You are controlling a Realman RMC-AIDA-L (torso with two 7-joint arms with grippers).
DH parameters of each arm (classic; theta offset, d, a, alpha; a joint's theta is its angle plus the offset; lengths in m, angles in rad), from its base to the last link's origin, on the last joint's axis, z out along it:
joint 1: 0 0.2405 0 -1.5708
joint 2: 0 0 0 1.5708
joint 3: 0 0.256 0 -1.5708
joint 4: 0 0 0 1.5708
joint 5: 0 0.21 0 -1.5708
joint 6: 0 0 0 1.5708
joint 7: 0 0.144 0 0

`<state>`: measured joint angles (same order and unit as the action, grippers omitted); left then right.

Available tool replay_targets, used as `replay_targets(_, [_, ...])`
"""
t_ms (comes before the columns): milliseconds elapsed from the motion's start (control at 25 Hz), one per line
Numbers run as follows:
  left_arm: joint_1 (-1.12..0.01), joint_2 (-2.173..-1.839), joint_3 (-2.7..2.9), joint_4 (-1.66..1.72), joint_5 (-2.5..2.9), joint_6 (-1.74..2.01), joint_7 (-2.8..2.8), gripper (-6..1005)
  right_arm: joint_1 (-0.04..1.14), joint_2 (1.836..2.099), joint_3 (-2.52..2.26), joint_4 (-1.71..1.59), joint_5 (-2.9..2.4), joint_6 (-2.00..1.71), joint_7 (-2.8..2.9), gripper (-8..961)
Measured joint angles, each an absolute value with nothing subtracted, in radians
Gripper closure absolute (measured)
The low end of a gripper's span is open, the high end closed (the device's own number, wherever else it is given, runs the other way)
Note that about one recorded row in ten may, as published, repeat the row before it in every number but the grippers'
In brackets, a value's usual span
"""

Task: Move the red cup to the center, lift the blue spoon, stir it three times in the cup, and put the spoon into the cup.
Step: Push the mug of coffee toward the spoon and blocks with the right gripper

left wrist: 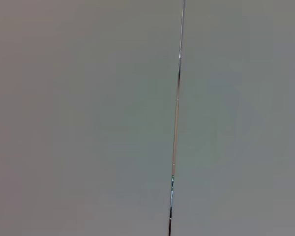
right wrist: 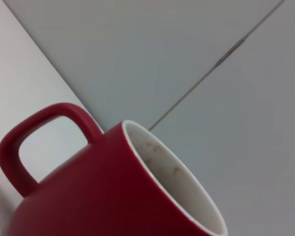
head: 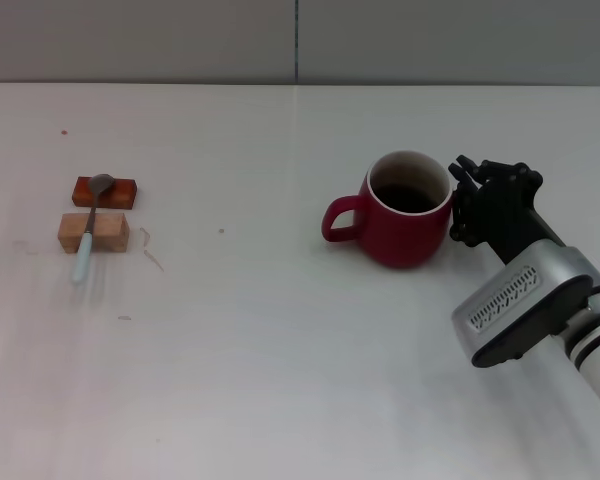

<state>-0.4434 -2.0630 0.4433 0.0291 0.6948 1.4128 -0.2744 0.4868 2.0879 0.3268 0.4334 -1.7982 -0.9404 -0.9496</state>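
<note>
The red cup (head: 408,212) stands upright on the white table (head: 280,380), right of the middle, with its loop handle pointing left and its dark inside showing no spoon. The right gripper (head: 458,200) is against the cup's right side, level with the rim; whether its fingers are spread or closed on the wall cannot be told from any view. The right wrist view shows the cup close up, handle and whitish rim filling the lower part. The blue spoon (head: 89,228) lies well apart on the far left, propped across two small blocks: its grey bowl rests on the reddish-brown block (head: 107,191) and its pale handle crosses the tan block (head: 93,231), the handle end pointing near. The left gripper is not in view. Judged from this layout, the first step is in hand: shifting the cup to the center. The next move calls for a firm hold or steady push on the cup, travelling left without tipping it, before the spoon is lifted.
</note>
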Motion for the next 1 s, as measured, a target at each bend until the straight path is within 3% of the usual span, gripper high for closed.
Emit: replay_targets(1000, [-0.441, -2.066, 0.443, 0.024, 0.695, 1.433, -0.276, 185, 0.544, 2.092, 0.327, 0.607, -1.801, -0.837, -0.911, 883])
